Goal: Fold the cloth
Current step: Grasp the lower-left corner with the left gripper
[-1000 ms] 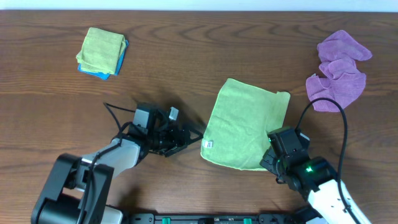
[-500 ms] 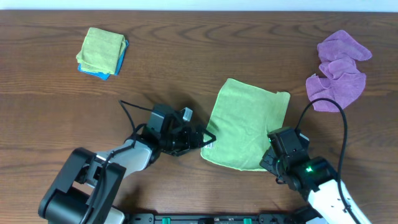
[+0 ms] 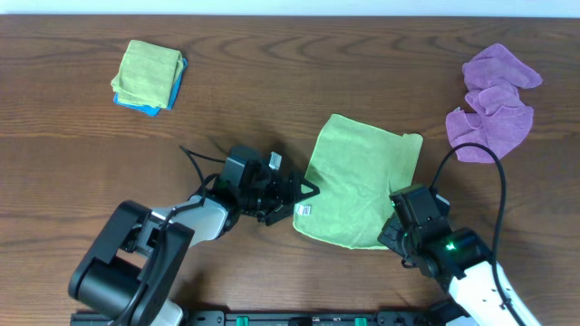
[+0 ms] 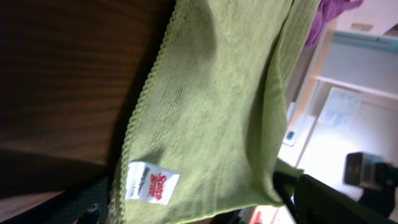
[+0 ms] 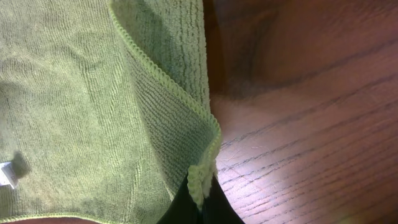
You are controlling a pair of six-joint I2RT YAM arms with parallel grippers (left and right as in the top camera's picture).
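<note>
Corner-grasping step: right gripper (image 5: 199, 199) pinches the square green microfibre cloth (image 3: 362, 186); left gripper (image 3: 302, 197) gapes beside its tagged edge, probably needing to close there.

Dark wooden table (image 3: 272, 81), with perhaps pale shelving (image 4: 357, 87) beyond.

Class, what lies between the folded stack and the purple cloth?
Overhead view: only bare table between the folded stack and the purple cloth; the green cloth lies nearer the arms.
</note>
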